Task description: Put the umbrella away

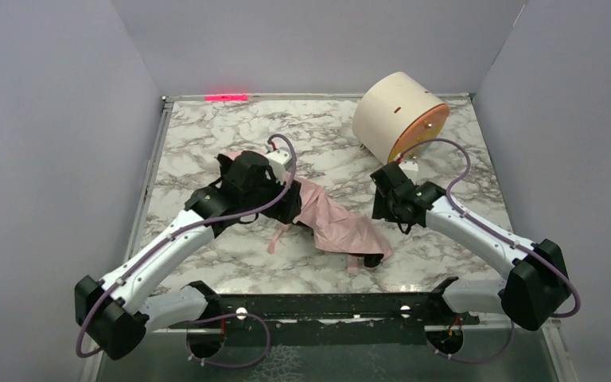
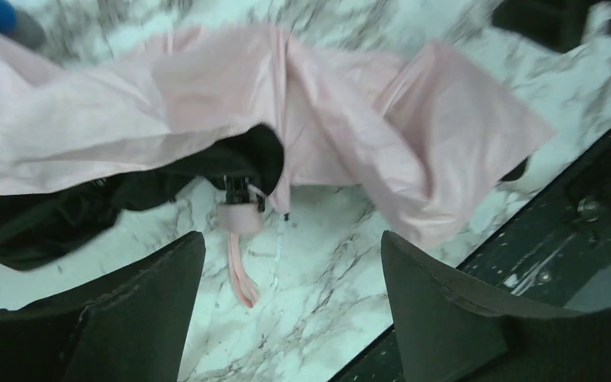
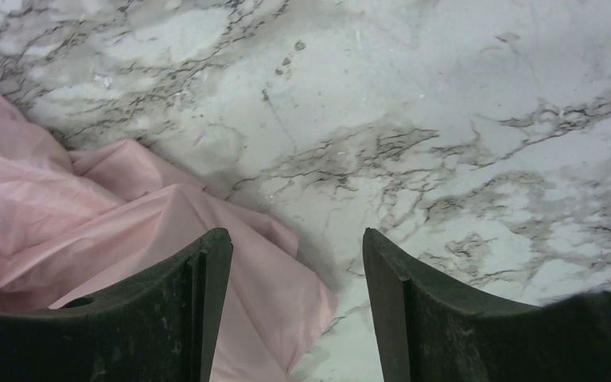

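Umbrella (image 1: 338, 223): I see pale pink fabric lying loose and rumpled at the centre of the marble table (image 1: 207, 135), between both arms.
Left gripper (image 2: 290, 239): fingers spread wide, holding nothing, above the pink strap (image 2: 243, 280).
Right gripper (image 3: 296, 239): spread wide, empty, over the fabric's edge.
Drum (image 1: 398, 115): cream, far right corner, apart from the fabric.

I'm working over a white marble-patterned table (image 1: 207, 135) with grey veining. Plain pale grey walls close it in: one at the back (image 1: 310, 40), one on my left (image 1: 48, 143), one on my right (image 1: 573, 119). A red light (image 1: 227, 97) glows at the far edge. A dark rail (image 1: 326, 306) runs along the near edge.
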You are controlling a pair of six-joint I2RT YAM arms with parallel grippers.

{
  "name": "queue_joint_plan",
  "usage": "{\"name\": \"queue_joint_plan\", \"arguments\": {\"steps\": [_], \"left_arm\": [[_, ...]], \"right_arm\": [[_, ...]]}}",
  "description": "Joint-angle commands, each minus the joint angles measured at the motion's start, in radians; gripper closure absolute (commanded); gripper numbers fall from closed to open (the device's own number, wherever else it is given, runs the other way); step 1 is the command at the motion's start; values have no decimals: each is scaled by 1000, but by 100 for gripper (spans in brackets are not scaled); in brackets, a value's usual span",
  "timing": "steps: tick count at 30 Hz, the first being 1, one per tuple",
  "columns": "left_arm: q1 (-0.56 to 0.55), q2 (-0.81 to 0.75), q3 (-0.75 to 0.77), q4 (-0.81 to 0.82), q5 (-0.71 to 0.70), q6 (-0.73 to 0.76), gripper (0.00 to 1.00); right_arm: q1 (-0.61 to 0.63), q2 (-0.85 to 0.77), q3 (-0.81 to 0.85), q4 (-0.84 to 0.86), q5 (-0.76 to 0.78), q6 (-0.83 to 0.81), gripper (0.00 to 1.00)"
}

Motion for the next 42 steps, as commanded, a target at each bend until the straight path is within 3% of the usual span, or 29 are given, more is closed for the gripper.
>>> {"name": "queue_joint_plan", "arguments": {"steps": [1, 7, 13, 17, 20, 28, 42], "left_arm": [[9, -89, 185, -103, 32, 37, 23], [133, 80, 436, -90, -253, 94, 32], [374, 364, 605, -72, -303, 139, 43], [433, 530, 640, -80, -371, 200, 47], [436, 618, 634, -95, -394, 230, 50], [426, 780, 620, -132, -231, 261, 61], [187, 693, 353, -81, -69, 130, 70]], "right_arm": [[-48, -2, -1, -25, 40, 1, 36], [-55, 26, -41, -27, -78, -14, 42], [-54, 14, -99, -11, -169, -1, 43], [-55, -6, -129, 2, -200, 9, 42], [-55, 6, -141, 14, -226, 20, 42], [-54, 53, -203, 110, -290, 38, 44], [-53, 180, -158, 347, -510, 112, 50]]}}
